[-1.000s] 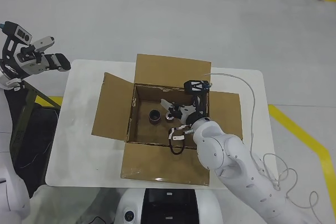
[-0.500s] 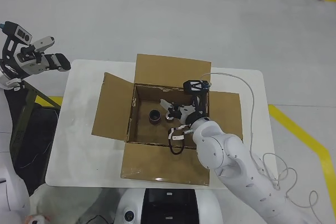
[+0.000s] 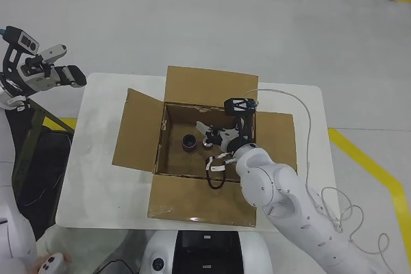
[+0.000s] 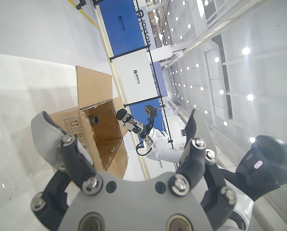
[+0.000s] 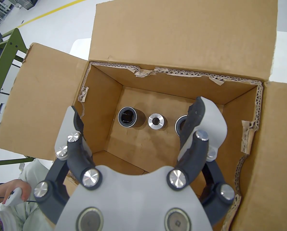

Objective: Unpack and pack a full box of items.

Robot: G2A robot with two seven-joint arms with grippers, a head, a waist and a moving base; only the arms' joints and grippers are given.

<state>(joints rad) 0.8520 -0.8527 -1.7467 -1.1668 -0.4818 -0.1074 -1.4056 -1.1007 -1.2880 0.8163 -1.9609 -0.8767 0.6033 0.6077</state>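
R pincer (image 5: 135,108) hangs released, jaws wide, over the open box (image 5: 172,85) on the worktop (image 3: 96,178). Three round bits sit in a row on the box floor: dark sleeve (image 5: 127,117), silver ring (image 5: 156,121) just beside it, and a third part (image 5: 179,126) half hidden behind the pincer. Looks like unpacking, w/ these left to lift. I'd drop straight down, centre on one piece, keep clear of neighbours & walls, then close. L pincer (image 4: 118,118) is released too, empty, off by the worktop's corner.

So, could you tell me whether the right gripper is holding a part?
No, the right gripper is empty, its jaws open above the parts on the box floor.
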